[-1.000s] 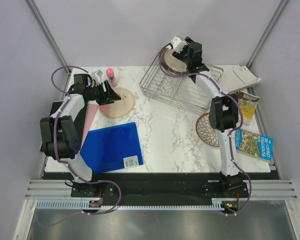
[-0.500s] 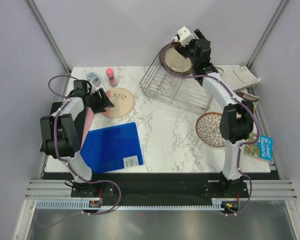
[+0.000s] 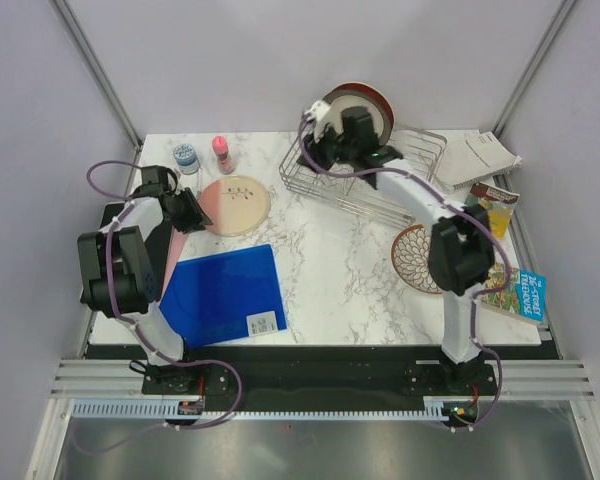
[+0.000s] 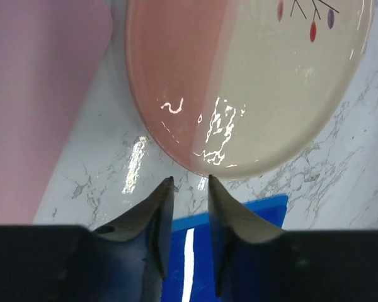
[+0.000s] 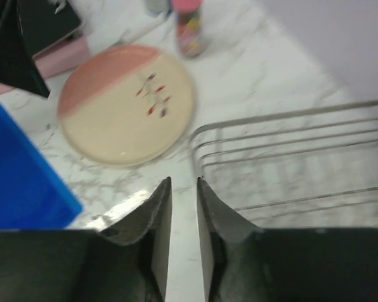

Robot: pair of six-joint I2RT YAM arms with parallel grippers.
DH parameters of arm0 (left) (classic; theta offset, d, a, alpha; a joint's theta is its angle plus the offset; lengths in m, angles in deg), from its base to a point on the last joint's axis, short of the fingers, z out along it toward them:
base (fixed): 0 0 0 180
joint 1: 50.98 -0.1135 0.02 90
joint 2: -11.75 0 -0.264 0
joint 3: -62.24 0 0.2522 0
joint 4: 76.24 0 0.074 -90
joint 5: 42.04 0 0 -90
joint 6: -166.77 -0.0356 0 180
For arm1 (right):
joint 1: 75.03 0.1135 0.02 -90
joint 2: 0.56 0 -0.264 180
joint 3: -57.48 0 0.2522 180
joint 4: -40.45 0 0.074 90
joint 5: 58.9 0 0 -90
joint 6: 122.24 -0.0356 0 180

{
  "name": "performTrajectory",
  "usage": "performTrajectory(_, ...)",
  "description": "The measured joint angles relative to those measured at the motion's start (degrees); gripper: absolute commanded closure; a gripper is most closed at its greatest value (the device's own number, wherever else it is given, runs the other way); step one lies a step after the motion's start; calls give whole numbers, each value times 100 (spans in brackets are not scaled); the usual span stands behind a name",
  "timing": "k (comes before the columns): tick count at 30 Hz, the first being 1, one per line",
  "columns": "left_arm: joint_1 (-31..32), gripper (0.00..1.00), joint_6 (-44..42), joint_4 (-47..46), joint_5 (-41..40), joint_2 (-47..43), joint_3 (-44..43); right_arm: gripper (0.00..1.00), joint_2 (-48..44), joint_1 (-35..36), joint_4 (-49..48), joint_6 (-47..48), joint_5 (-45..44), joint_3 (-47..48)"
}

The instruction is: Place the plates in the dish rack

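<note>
The left end effector (image 4: 190,180) has its fingers only a narrow gap apart with nothing between them; the tips sit just short of the near rim of the cream-pink plate (image 4: 252,82), low over the marble bench (image 4: 94,182). The right end effector (image 5: 183,180) is likewise nearly closed and empty, hanging above the bench beside the corner of the dish rack (image 3: 375,195). Four plates show. The cream-pink one lies flat on the bench at the left and the white petal-patterned plate (image 3: 412,262) lies flat at the right. Two stand on edge in the far end of the rack: a red-orange plate (image 3: 382,103) and, against it, what looks like a dark-rimmed plate (image 3: 338,97). There is one rack.
</note>
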Motion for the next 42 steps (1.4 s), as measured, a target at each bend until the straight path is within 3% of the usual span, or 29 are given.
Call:
performTrajectory(1, -50, 88, -2, 0, 63, -4, 0, 86, 334, 146, 155, -50, 98, 83)
performTrajectory(4, -234, 98, -20, 11, 330, -55, 0, 89, 1252, 501, 584, -140, 284, 411)
performTrajectory(6, -345, 98, -35, 42, 474, -136, 2, 89, 1740, 684, 796, -166, 369, 693)
performTrajectory(8, -428, 81, -39, 66, 595, -256, 13, 89, 2055, 809, 946, -170, 424, 975)
performTrajectory(10, -448, 53, -37, 57, 688, -354, 63, 83, 2218, 881, 1016, -173, 463, 1274)
performTrajectory(11, -446, 50, -26, 55, 723, -393, 98, 81, 2273, 916, 1016, -177, 483, 1410)
performTrajectory(16, -424, 46, 118, 74, 734, -369, 229, 78, 2463, 1082, 817, -223, 457, 2063)
performTrajectory(27, -468, 45, 374, -24, 549, 101, 201, 78, 3355, 1456, 769, -236, 9, 2256)
performTrajectory(34, -391, 43, 476, -105, 424, 391, -138, 79, 3213, 1462, 745, -155, -101, 1888)
performTrajectory(42, -81, 42, 476, -107, 79, 391, -190, 78, 2352, 1458, 778, 142, -323, 584)
